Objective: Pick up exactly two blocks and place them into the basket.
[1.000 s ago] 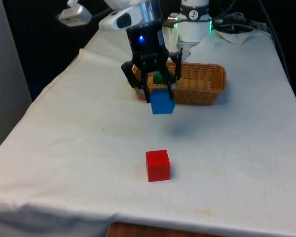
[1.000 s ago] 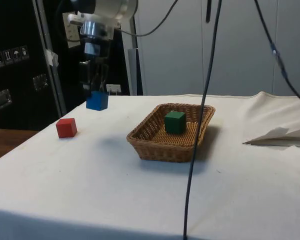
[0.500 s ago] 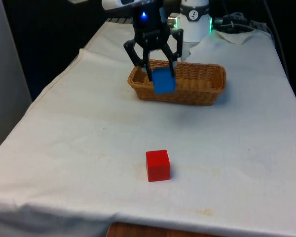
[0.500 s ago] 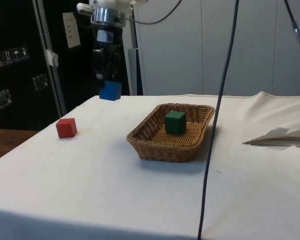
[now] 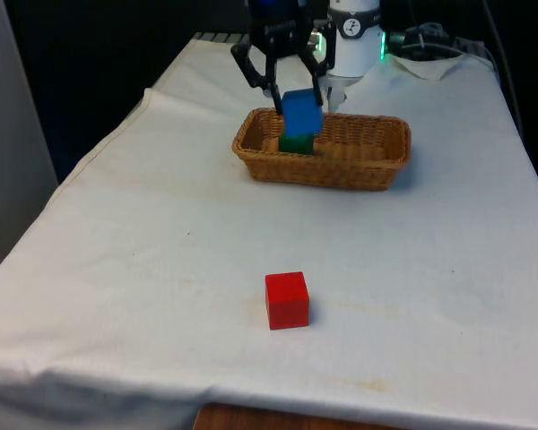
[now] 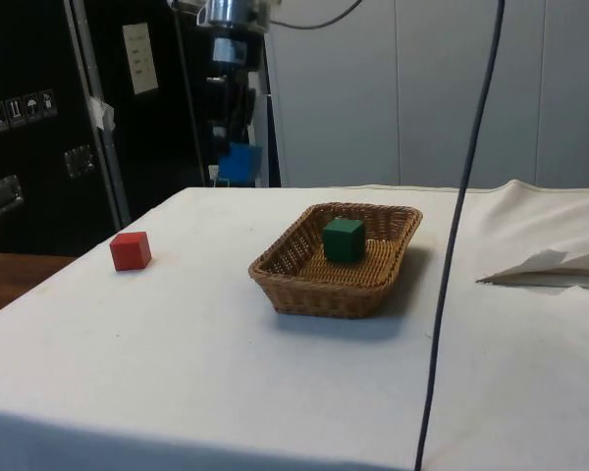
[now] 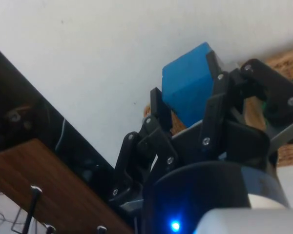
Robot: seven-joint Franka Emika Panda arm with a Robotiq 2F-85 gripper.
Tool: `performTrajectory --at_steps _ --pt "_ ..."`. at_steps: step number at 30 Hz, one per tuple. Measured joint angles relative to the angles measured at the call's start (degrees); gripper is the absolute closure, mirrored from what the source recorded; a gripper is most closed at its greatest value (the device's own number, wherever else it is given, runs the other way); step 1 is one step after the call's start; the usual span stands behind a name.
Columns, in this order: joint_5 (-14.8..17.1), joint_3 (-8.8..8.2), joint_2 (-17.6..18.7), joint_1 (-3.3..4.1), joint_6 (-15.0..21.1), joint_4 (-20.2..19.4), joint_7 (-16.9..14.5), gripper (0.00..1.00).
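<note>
— What is the gripper [image 5: 290, 94] doing?
— Its fingers are clamped on a bright blue block [image 5: 301, 112], a plain cube, tilted, held in the air short of the basket, on the front camera's side of it.
— And the basket itself?
— A shallow, oblong woven wicker one on the white cloth [image 5: 143, 260], with a dark green block [image 6: 344, 239] resting inside it.
— Anything else?
— A red block [image 5: 287, 300] sits alone on the cloth, well apart from the basket.
</note>
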Motion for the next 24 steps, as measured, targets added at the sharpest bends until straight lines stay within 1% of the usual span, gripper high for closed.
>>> performTrajectory --at_steps 7,8,9,10,14,15,16,21,23,24 --pt "-3.6 0.4 -5.2 0.23 0.0 -4.0 1.6 0.98" --pt "-3.6 0.4 -5.2 0.23 0.0 -4.0 1.6 0.98" --pt "-4.1 0.52 -5.9 0.23 0.0 -4.6 1.9 0.98" --pt "-5.1 0.69 -7.3 0.23 0.0 -5.7 2.4 0.98" --pt "-7.3 1.26 -10.1 0.23 0.0 -7.8 3.8 0.98" --pt "-8.5 1.66 -11.2 0.23 0.0 -8.7 4.8 0.98" --pt "-8.5 1.66 -11.2 0.23 0.0 -8.7 4.8 0.98" --pt "-10.9 2.64 -13.6 0.23 0.0 -10.5 6.7 0.98" --pt "-11.2 2.92 -14.0 0.23 0.1 -10.9 7.0 0.98" --pt "-11.9 3.5 -14.7 0.23 0.2 -11.8 7.7 0.98"
